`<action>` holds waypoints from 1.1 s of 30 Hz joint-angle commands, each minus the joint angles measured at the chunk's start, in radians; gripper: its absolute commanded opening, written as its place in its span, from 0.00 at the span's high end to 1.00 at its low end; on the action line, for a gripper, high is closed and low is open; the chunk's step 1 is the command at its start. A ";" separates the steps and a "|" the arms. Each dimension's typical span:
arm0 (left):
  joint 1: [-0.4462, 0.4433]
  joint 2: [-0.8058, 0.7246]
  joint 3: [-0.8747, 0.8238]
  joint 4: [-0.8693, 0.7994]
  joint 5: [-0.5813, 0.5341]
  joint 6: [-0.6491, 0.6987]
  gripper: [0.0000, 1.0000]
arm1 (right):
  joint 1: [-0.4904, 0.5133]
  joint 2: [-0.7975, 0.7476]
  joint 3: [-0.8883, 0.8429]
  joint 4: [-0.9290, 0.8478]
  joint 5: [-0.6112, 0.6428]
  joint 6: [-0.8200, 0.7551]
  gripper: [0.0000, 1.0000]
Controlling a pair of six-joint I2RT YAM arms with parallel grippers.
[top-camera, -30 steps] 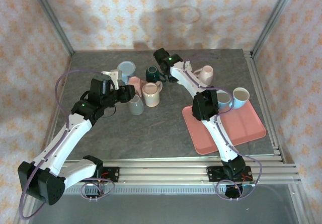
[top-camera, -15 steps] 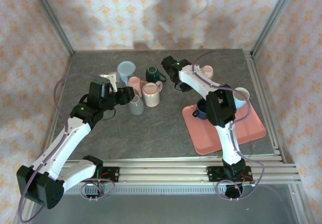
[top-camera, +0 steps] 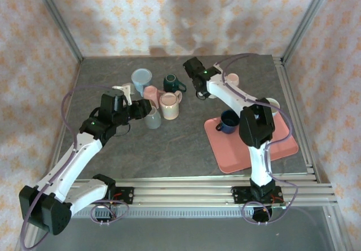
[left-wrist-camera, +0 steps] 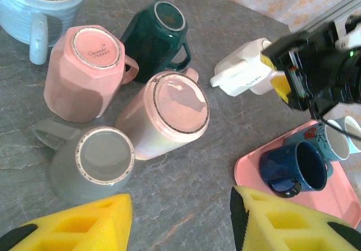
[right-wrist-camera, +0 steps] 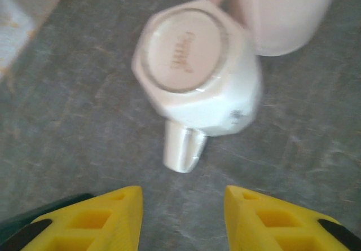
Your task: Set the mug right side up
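Five upside-down mugs (left-wrist-camera: 175, 107) upper left, one navy mug (left-wrist-camera: 296, 169) on one pink tray (left-wrist-camera: 344, 197); left gripper (left-wrist-camera: 180, 223), right gripper (right-wrist-camera: 183, 211) both apart

Grey stone-look tabletop (top-camera: 169, 149) — peach floral walls (top-camera: 141, 14), aluminium frame (top-camera: 56, 20).

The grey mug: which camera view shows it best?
The left wrist view: the grey mug is close and sharp, upside down, base up, handle to the left. The top external view shows it small, from farther away.
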 commanded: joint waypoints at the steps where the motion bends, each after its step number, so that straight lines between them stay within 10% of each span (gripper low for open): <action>1: 0.007 0.013 0.041 0.014 0.018 0.017 0.50 | -0.004 0.112 0.174 -0.117 0.039 0.052 0.53; 33: 0.008 0.050 0.084 -0.023 0.035 0.076 0.50 | -0.050 0.390 0.415 -0.204 0.029 0.051 0.66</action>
